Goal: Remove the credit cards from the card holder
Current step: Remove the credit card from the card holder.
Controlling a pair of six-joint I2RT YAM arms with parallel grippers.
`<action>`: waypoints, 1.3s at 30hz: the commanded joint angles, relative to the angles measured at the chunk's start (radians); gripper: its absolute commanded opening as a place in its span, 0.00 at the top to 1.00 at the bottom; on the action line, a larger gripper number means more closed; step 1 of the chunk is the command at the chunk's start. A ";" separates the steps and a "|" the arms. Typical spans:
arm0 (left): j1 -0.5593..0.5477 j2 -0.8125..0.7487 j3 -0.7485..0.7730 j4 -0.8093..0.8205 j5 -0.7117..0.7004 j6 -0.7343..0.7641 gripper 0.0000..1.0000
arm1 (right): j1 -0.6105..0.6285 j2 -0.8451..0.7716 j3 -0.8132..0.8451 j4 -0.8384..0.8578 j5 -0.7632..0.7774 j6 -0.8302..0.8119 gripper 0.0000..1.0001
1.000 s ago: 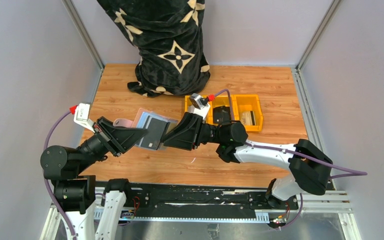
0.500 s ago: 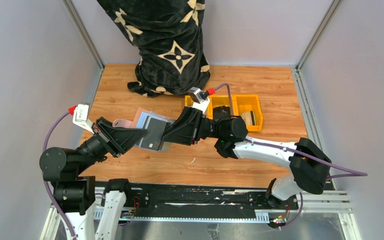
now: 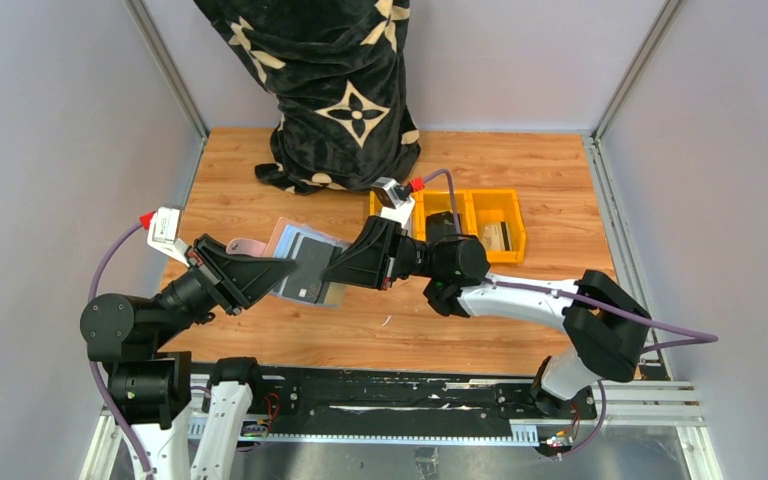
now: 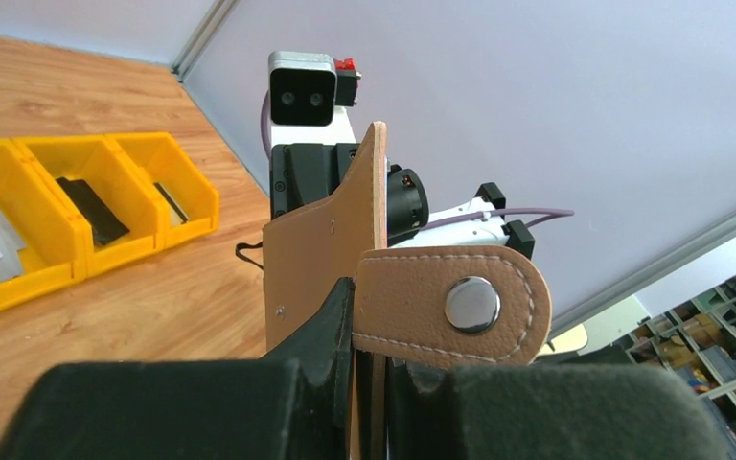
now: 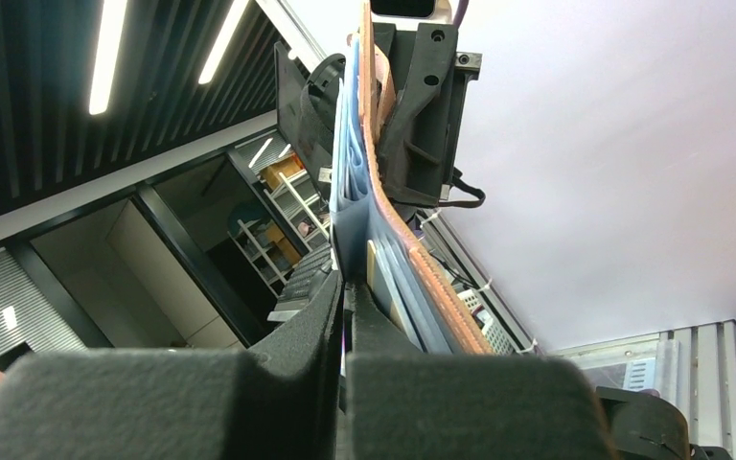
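The brown card holder [image 4: 318, 259] hangs above the table, its strap with a metal stud [image 4: 471, 304] folded out. My left gripper [image 4: 372, 379] is shut on the holder's lower edge. In the top view, a dark grey credit card lies on the pale blue sleeves of the open holder between the two grippers. My right gripper [image 3: 333, 272] faces the left gripper [image 3: 278, 268] and is shut on the edge of one card [image 5: 350, 244]. The sleeves [image 5: 345, 144] stand edge-on beside the holder's brown wall [image 5: 388, 196].
A yellow three-compartment bin [image 3: 513, 215] stands behind the right arm, with a black item [image 3: 442, 228] in its middle compartment; the bin [image 4: 134, 158] also shows in the left wrist view. A black patterned cloth [image 3: 330, 80] hangs at the back.
The right gripper moved slightly left onto the open holder and shut on one card's edge. The left gripper kept its hold on the card holder.
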 commanded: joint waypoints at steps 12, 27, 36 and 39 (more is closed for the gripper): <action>0.000 0.013 0.017 0.042 0.029 -0.024 0.91 | -0.007 -0.081 -0.073 0.084 -0.003 -0.016 1.00; 0.000 0.011 0.012 0.029 0.022 -0.018 0.98 | -0.004 -0.084 -0.023 0.085 -0.007 -0.025 0.87; -0.001 -0.006 -0.009 0.003 0.024 0.001 0.98 | -0.004 -0.064 0.001 0.084 0.007 -0.011 0.95; 0.000 -0.010 -0.009 0.002 0.024 0.005 0.98 | -0.006 -0.061 -0.014 0.084 0.012 -0.010 1.00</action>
